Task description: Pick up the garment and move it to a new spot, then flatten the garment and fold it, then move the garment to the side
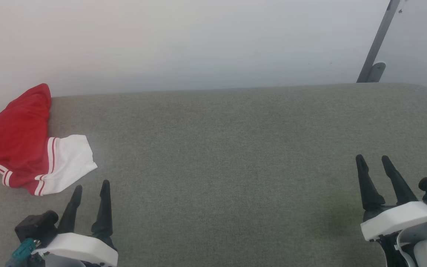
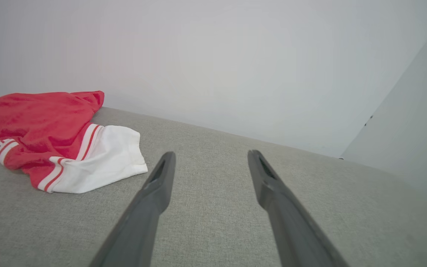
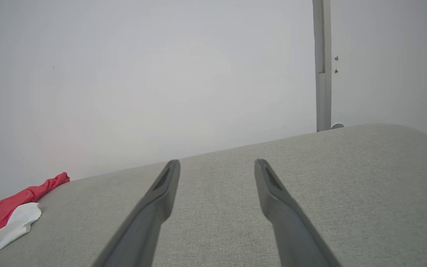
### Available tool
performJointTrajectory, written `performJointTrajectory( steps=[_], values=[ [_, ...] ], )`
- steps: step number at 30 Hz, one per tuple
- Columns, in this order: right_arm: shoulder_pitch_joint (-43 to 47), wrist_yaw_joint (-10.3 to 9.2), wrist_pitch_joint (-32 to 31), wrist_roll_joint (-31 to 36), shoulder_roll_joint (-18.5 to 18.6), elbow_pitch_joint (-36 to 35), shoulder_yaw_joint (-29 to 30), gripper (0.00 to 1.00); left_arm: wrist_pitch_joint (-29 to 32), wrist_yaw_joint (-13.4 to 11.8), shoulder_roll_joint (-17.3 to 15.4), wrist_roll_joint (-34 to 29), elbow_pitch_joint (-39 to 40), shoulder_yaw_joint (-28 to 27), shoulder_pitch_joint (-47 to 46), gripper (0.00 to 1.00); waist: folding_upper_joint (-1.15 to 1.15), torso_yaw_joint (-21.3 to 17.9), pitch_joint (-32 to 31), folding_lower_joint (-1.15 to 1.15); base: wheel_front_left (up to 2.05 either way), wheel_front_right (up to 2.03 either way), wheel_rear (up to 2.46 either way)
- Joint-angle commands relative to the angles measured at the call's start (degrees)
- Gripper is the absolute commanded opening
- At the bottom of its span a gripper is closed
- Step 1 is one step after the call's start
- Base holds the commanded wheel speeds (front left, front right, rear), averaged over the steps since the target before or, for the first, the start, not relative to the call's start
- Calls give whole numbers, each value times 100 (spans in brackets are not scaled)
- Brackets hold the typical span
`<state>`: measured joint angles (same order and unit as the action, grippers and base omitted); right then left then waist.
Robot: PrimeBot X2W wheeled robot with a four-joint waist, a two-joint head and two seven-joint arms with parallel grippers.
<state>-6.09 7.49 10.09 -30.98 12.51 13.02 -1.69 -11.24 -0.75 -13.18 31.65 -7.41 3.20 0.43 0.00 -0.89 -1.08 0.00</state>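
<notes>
While the head view takes in both arms at once, each wrist view looks along one pair of fingers. From the head, the left gripper (image 1: 92, 184) sits over the table's (image 1: 217, 167) near left part and the right gripper (image 1: 372, 157) over its near right part. Both have their fingers spread wide with nothing between them.

The garment (image 1: 17, 144) lies crumpled at the table's far left corner. Its red body is bunched toward the back, and one white sleeve with red-and-white striped trim spreads toward the table's middle. Its red top edge seems to lean against the pale wall (image 1: 198, 44) behind the table, though the head view is too soft there to be sure.

The left wrist view gives the garment's folds and trim far more plainly, with the left gripper's fingers parted over bare table. The right wrist view has the garment as a small red and white heap at the table's far left end. It also shows a grey post (image 3: 321, 66) standing upright behind the table's right end, which the head view catches as a slanted bar.

The garment lies ahead and to the left of the left gripper, near its fingertips but not touching them. It is well apart from the right gripper, across the table's width.
</notes>
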Motion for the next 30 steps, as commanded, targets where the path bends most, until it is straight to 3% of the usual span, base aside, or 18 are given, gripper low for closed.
performJointTrajectory(
  steps=[1,30],
  values=[
    [-26,0,49,141,41,-69,-9,100,-57,-35,-47,-140,64,2,25,100,0,-3,-2,0,0,0,0],
    [-39,0,295,1345,171,-193,-65,100,-381,-74,-170,-1270,121,50,72,100,0,-22,-70,0,0,0,0]
  ],
)
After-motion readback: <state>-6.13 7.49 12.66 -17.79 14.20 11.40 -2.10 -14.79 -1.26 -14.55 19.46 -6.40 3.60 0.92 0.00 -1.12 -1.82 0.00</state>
